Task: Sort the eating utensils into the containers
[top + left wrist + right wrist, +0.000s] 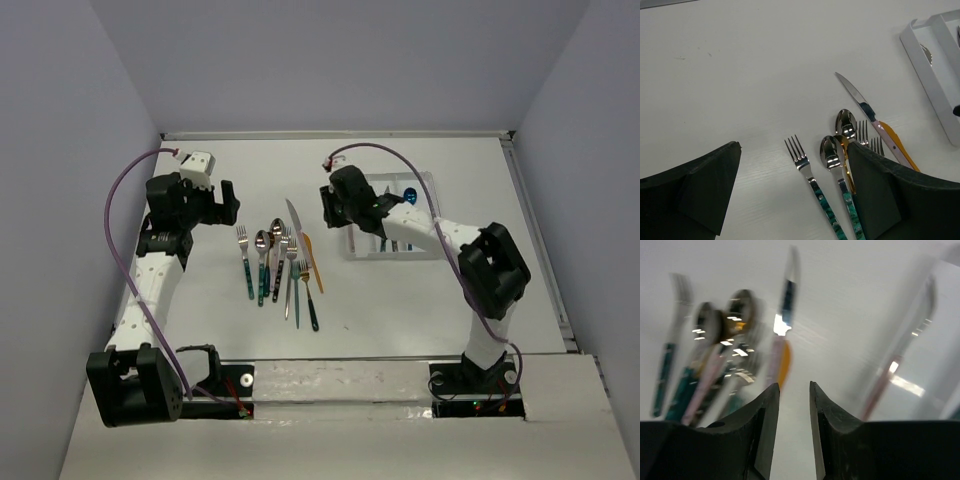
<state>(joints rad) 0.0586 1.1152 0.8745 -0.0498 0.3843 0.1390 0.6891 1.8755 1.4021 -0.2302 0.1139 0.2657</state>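
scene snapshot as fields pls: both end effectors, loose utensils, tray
left end effector: open, empty, hovering left of the pile
right end effector: jaws narrowly apart, empty, between pile and tray
loose utensils: cluster of metal forks, spoons and a knife mid-table, roughly parallel, several overlapping
tray: shallow white divided plastic tray, right of pile, partly under right arm
in tray: small blue spoon, pink-handled utensil; rest unclear
status: most utensils unsorted
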